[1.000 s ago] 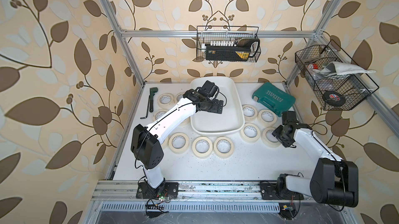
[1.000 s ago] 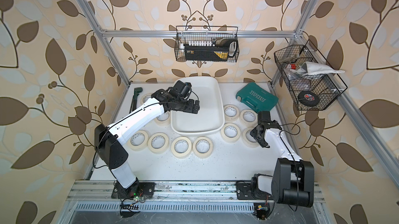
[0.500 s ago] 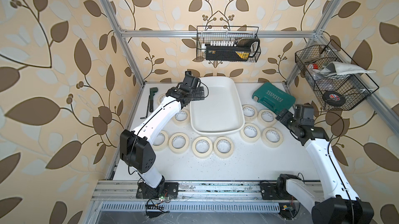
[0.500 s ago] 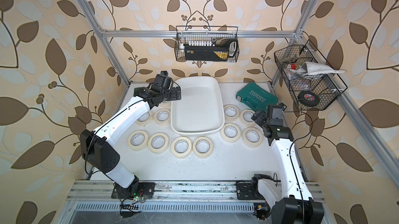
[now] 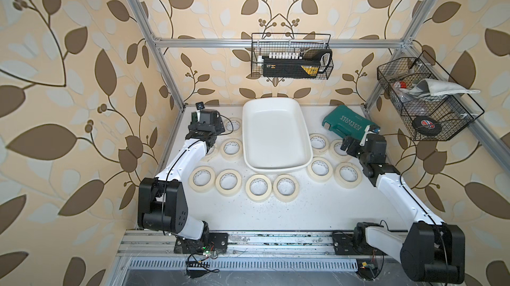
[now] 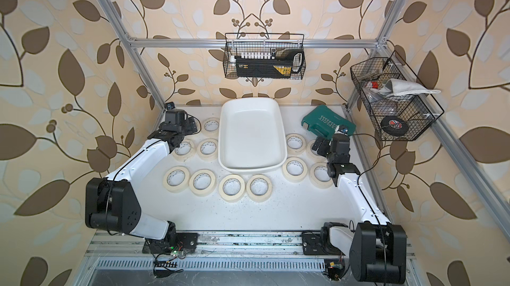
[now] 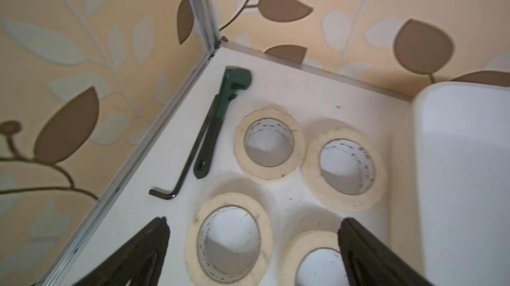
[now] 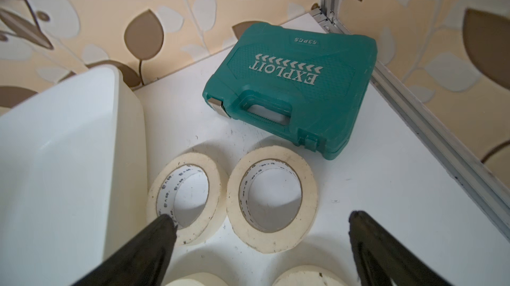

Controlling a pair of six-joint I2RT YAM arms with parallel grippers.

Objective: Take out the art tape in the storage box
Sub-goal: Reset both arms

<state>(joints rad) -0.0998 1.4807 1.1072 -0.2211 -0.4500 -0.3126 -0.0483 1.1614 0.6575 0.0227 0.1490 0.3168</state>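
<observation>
Left tool [image 7: 254, 220] quit storage box [image 5: 273, 133]; it and right tool [image 8: 260, 215] gape empty; EXPLOIT case [image 8: 289, 77].

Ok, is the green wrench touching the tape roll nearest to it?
Apart. The left wrist view shows a strip of bare table between the green wrench and the nearest tape roll.

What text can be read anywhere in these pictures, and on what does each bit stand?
"EXPLOIT", arrowheads along one side: lid of the teal plastic tool case.
"53PCS": same lid, smaller.
Cream masking-tape rolls: print inside white cores, too small to read.
Black box with yellow label in the back black wire basket: unreadable.
Black roll with red-white label in the side wire basket: unreadable.
</observation>
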